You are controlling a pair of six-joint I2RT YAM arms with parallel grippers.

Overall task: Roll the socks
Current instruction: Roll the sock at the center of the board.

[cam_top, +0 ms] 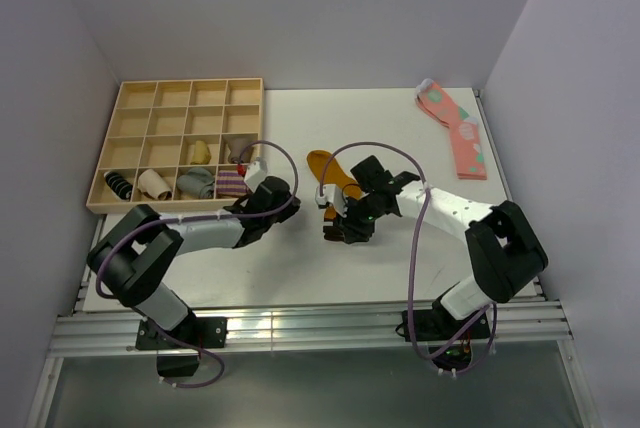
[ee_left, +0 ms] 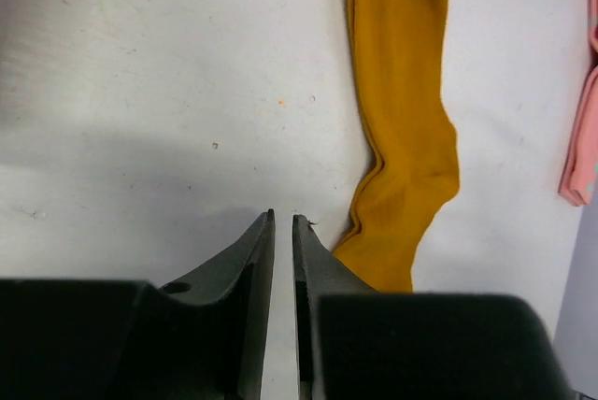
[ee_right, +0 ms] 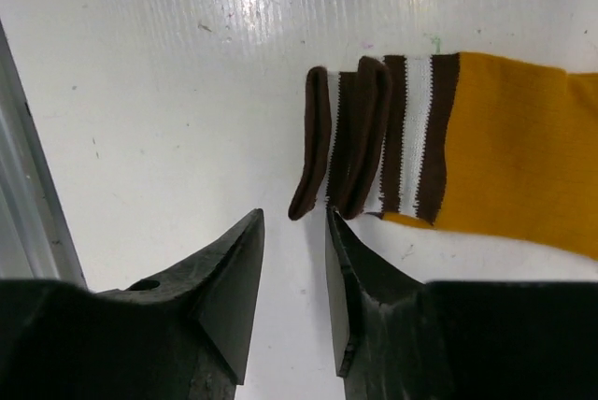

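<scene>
The mustard-orange sock (cam_top: 322, 162) lies flat at the middle of the table, toe toward the back. Its dark brown cuff with white stripes (ee_right: 374, 138) is folded over into a short roll at the near end. My right gripper (ee_right: 294, 215) is slightly open and empty, its fingertips just short of the rolled cuff; in the top view it (cam_top: 338, 232) sits at the sock's near end. My left gripper (ee_left: 283, 218) is shut on nothing, moving above the table just left of the sock's body (ee_left: 404, 138); in the top view it (cam_top: 290, 194) is left of the sock.
A wooden compartment tray (cam_top: 110, 148) stands at the back left, with sock bundles (cam_top: 196, 182) in its front row. A pink sock with pale spots (cam_top: 455, 130) lies at the back right, and also shows at the right edge of the left wrist view (ee_left: 584, 138). Grey walls enclose the table.
</scene>
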